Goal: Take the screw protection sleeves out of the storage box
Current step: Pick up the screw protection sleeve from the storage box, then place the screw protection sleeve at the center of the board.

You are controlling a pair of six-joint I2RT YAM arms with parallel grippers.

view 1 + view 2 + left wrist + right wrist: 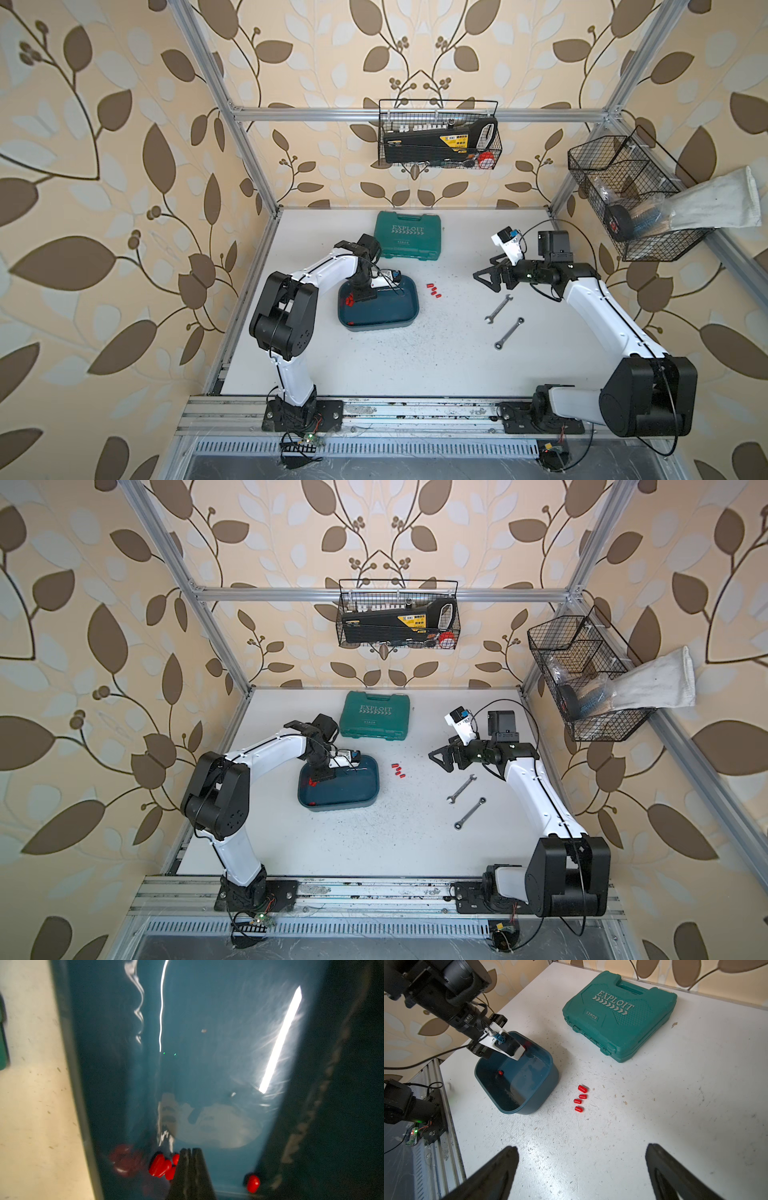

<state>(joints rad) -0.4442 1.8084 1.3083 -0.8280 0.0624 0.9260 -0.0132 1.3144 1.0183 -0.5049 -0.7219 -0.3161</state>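
Note:
The dark teal storage box [411, 291] [374, 771] [550, 1076] sits left of the table's middle. My left gripper [190, 1150] [360, 296] reaches down into its left end, jaws shut tight with nothing visible between them. Several red screw protection sleeves [160, 1165] lie in a cluster right beside the fingertips, and one more sleeve [253, 1183] rests by the opposite wall. Several sleeves [433, 289] [398, 769] [580, 1097] lie in a row on the table just right of the box. My right gripper [582, 1148] [484, 278] hovers open, right of that row.
A green case lettered EXPLOIT [407, 235] [618, 1016] lies behind the box. Two wrenches [498, 308] [509, 332] lie on the table under the right arm. Wire baskets [438, 133] [623, 199] hang on the back and right frame rails.

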